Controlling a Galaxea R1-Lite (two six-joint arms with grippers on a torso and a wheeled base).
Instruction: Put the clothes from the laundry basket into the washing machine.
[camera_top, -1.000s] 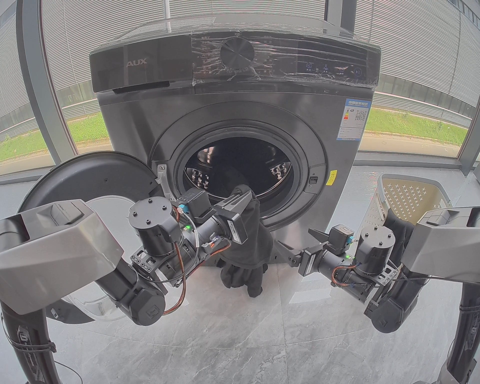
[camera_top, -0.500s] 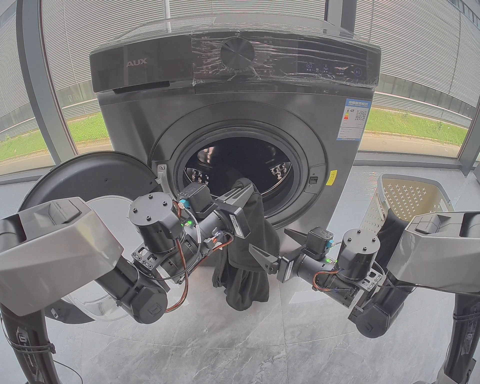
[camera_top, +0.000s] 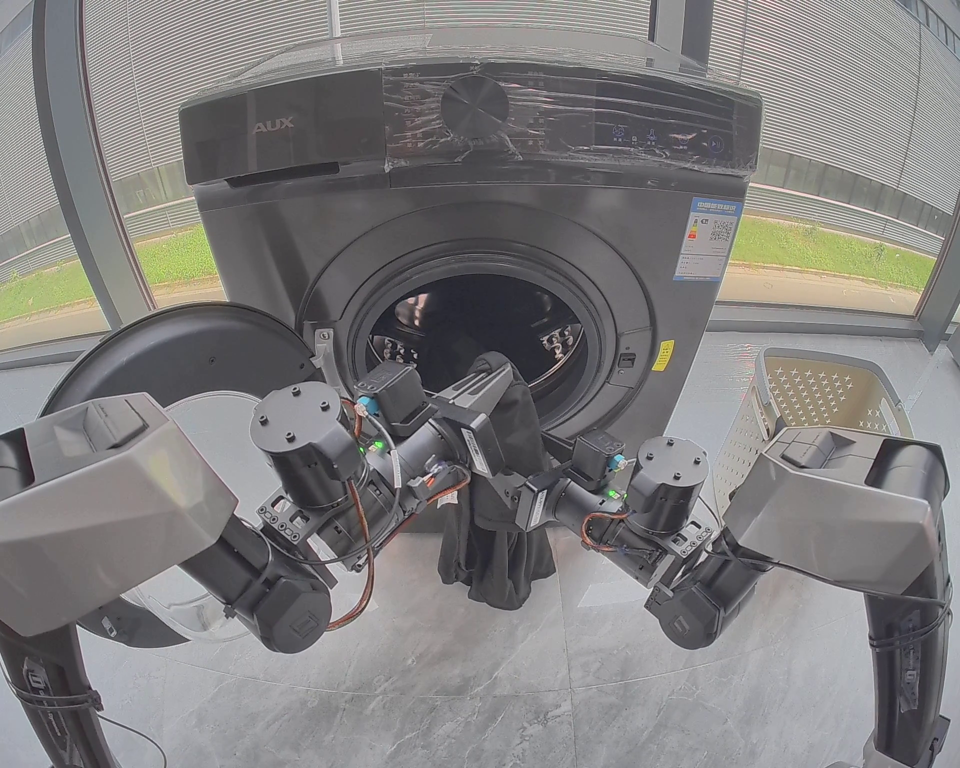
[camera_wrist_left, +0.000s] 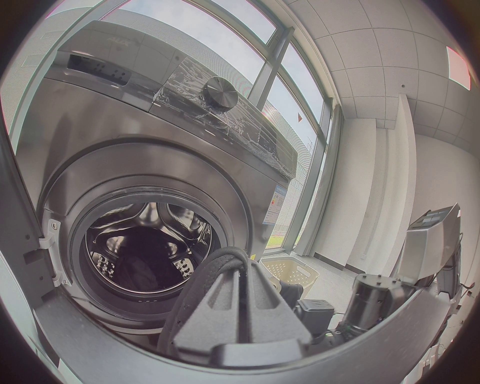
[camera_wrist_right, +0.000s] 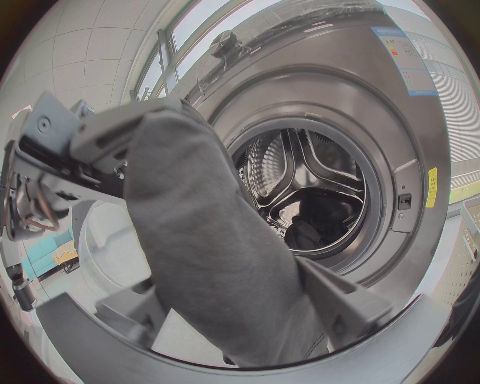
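Observation:
A dark garment (camera_top: 497, 520) hangs from my left gripper (camera_top: 492, 378), which is shut on its top fold just in front of the washing machine's open drum (camera_top: 475, 325). In the left wrist view the cloth (camera_wrist_left: 212, 270) loops over the shut fingers (camera_wrist_left: 270, 305). My right gripper (camera_top: 506, 492) is at the middle of the hanging garment (camera_wrist_right: 210, 240), open, with one finger (camera_wrist_right: 345, 305) on each side of the cloth. A few dark clothes (camera_wrist_right: 312, 225) lie inside the drum. The beige laundry basket (camera_top: 822, 392) stands on the floor at the right, partly behind my right arm.
The washer's round door (camera_top: 170, 360) stands swung open at the left, close behind my left arm. Grey tiled floor (camera_top: 480, 690) lies open in front of the machine. Glass walls run behind and beside the washer.
My right arm has swung left from beside the basket to the hanging garment, its open fingers now straddling the cloth. My left gripper lifted the garment slightly toward the drum.

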